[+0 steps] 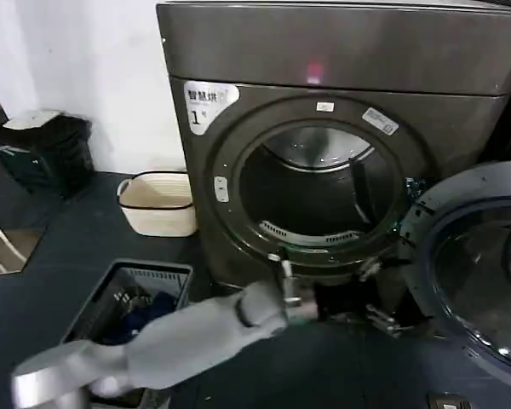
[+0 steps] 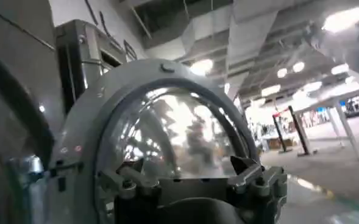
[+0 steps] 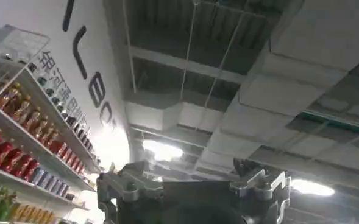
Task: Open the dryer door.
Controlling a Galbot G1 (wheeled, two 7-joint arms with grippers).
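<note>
The dryer [image 1: 341,51] is a dark grey-brown machine with a white "1" sticker and a pink light. Its drum opening [image 1: 315,187] is uncovered. The dryer door [image 1: 422,256] stands swung out to the right, with its dark grey inner side and glass dome facing me. My left gripper [image 1: 283,274] sits just below the opening's lower rim, left of the door. In the left wrist view the left gripper [image 2: 187,167] is open and holds nothing, with the dryer door's glass bulge [image 2: 167,128] close ahead. My right gripper [image 3: 182,173] is open and points up at a ceiling.
A cream basket [image 1: 157,203] stands on the floor left of the dryer. A grey crate with blue cloth [image 1: 136,298] sits under my left arm. A black bin [image 1: 51,149] is at far left. Shelves of bottles [image 3: 21,140] are beside the right gripper.
</note>
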